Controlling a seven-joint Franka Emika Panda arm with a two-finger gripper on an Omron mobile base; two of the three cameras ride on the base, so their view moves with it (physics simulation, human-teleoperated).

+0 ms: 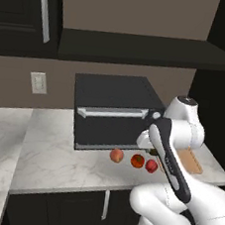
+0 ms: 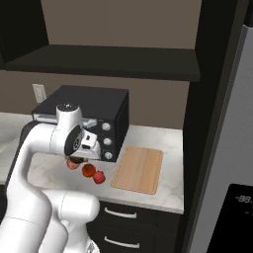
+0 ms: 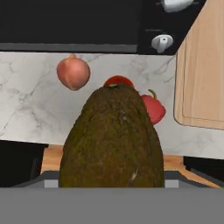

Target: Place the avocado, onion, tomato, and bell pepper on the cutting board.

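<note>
Olive-brown avocado (image 3: 112, 138) is being held clamped in the jaws at lower centre; the onion (image 3: 73, 72) is lying upper left on the marble tabletop (image 3: 26, 100).

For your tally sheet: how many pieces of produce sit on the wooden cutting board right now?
0. The light tan wooden cutting board is bare; pale peach onion, orange-red tomato and red bell pepper lie on the marble counter.

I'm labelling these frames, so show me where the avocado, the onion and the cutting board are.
avocado (image 3: 113, 140), hand view, middle of its dull skin
onion (image 3: 73, 72), hand view, centre of the ball
cutting board (image 2: 138, 169), right base view, bare middle of the board
</note>
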